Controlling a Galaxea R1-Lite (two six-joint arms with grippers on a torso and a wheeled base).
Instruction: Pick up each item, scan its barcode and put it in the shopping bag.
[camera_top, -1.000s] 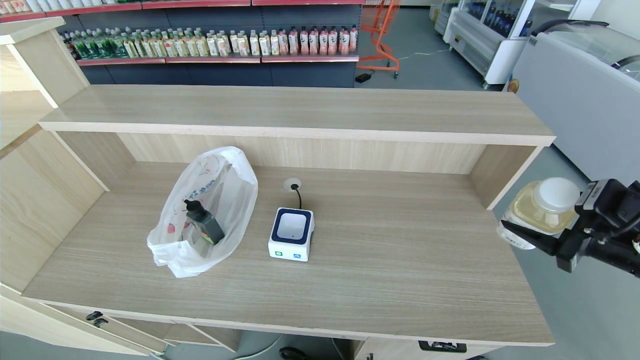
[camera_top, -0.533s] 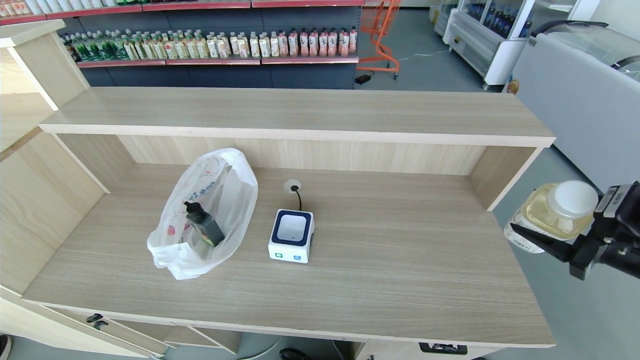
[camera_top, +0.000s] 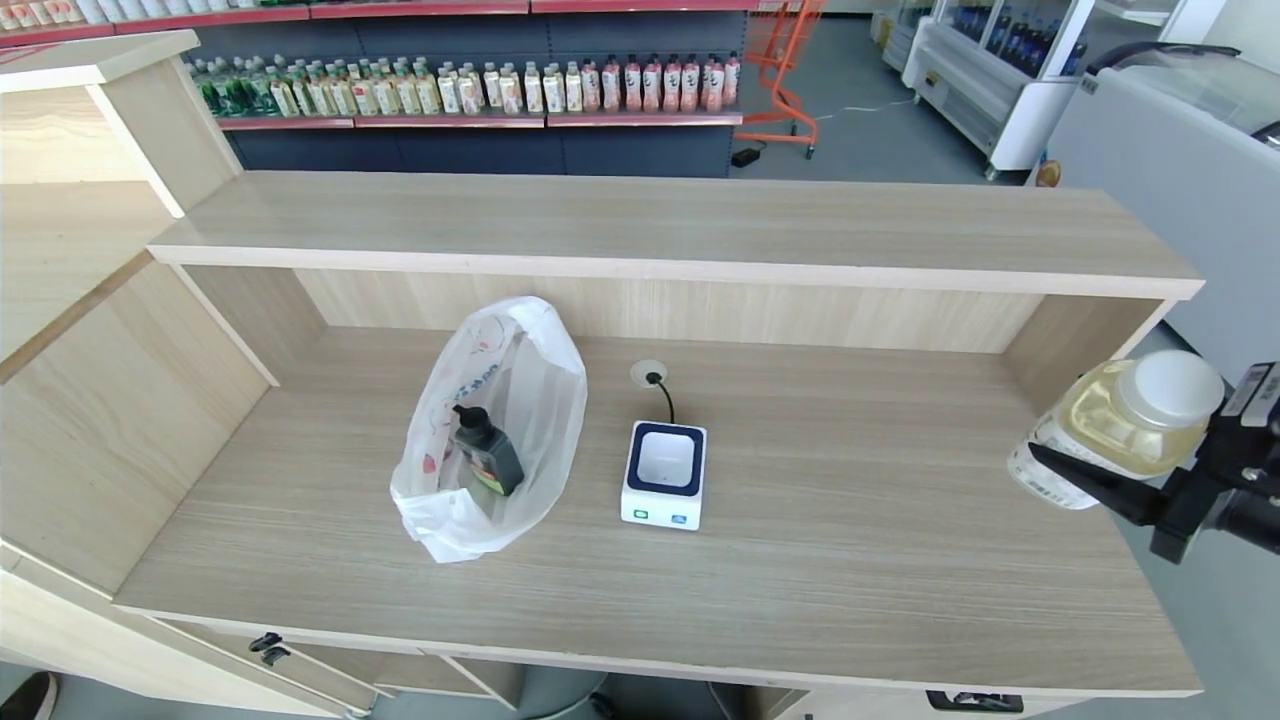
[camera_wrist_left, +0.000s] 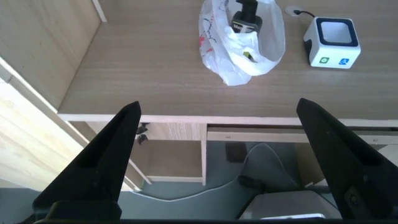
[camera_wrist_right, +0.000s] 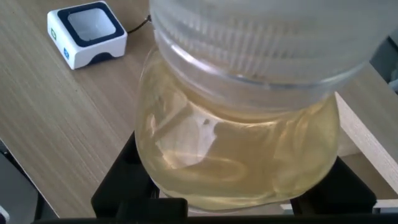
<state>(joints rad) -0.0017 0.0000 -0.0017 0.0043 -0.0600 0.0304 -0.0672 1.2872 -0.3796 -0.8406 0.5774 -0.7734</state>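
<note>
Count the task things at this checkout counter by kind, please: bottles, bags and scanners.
Bottles: 2, the dark bottle inside the bag and the pale yellow bottle held up on the right
Shopping bag: 1
Scanner: 1
Total: 4

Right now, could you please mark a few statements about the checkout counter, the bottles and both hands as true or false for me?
1. The right hand holds a pale yellow bottle with a white cap. True.
2. The scanner sits inside the shopping bag. False: it stands on the counter beside the bag, apart from it.
3. A dark bottle is in the shopping bag. True.
4. The left hand is shut on an item. False: it is wide open and holds nothing.
5. The pale yellow bottle hangs over the scanner. False: it is out by the counter's right end, far from the scanner.
</note>
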